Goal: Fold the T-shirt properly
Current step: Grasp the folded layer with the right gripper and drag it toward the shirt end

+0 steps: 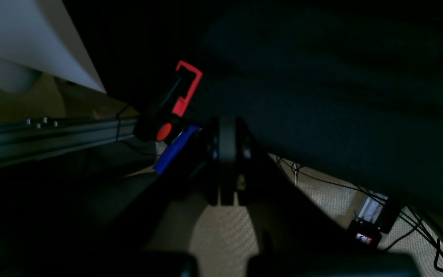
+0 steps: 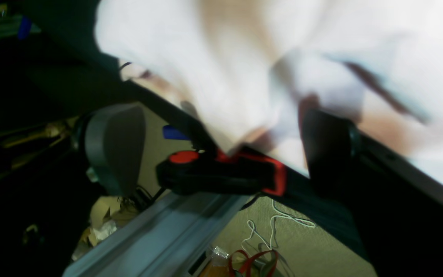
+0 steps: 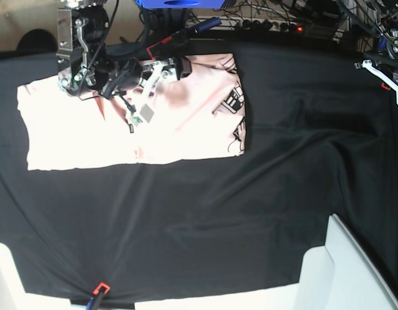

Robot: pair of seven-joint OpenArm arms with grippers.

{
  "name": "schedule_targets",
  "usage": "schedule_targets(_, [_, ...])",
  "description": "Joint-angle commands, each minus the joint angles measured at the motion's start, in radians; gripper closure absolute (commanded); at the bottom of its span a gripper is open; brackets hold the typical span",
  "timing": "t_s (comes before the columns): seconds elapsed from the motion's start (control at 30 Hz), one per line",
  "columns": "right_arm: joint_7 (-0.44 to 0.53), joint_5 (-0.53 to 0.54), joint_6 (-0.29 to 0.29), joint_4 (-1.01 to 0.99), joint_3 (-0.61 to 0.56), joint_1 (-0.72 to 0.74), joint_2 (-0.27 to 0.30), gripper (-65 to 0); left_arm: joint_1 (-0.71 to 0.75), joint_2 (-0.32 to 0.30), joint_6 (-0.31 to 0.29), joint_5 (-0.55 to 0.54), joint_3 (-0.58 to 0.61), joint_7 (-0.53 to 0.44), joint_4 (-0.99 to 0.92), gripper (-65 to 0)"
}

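The pale pink T-shirt (image 3: 89,135) lies flat on the left back part of the black table cloth (image 3: 250,213), with black lettering showing at its right edge (image 3: 236,103). My right gripper (image 3: 150,90) hovers open over the shirt's back edge. In the right wrist view its fingers (image 2: 114,146) stand wide apart, with blurred shirt fabric (image 2: 214,57) behind them and nothing gripped. My left gripper (image 3: 393,87) is at the back right, away from the shirt. The left wrist view shows the left gripper (image 1: 227,161) shut with nothing in it, beside the dark cloth's edge.
Red-and-black clamps (image 2: 221,173) (image 1: 185,88) pin the cloth to the table's back edge, above an aluminium rail (image 2: 160,238). Another clamp (image 3: 100,289) sits at the front edge. White boards (image 3: 353,271) stand at the front corners. Cables (image 2: 275,223) lie on the floor.
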Motion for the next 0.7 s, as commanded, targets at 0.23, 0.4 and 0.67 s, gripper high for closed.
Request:
schedule_targets(0.23, [0.003, 0.017, 0.007, 0.012, -0.007, 0.025, 0.001, -58.9, 0.004, -0.016, 0.011, 0.001, -0.007, -0.011, 0.021, 0.0])
schedule_targets(0.4, [0.003, 0.074, 0.009, -0.072, -0.007, 0.045, 0.009, -58.8, 0.002, -0.016, 0.011, 0.001, -0.007, -0.011, 0.021, 0.0])
schedule_targets(0.67, [0.012, 0.221, 0.009, -0.204, -0.008, 0.088, 0.066, -33.5, 0.004, -0.016, 0.011, 0.001, -0.007, -0.011, 0.021, 0.0])
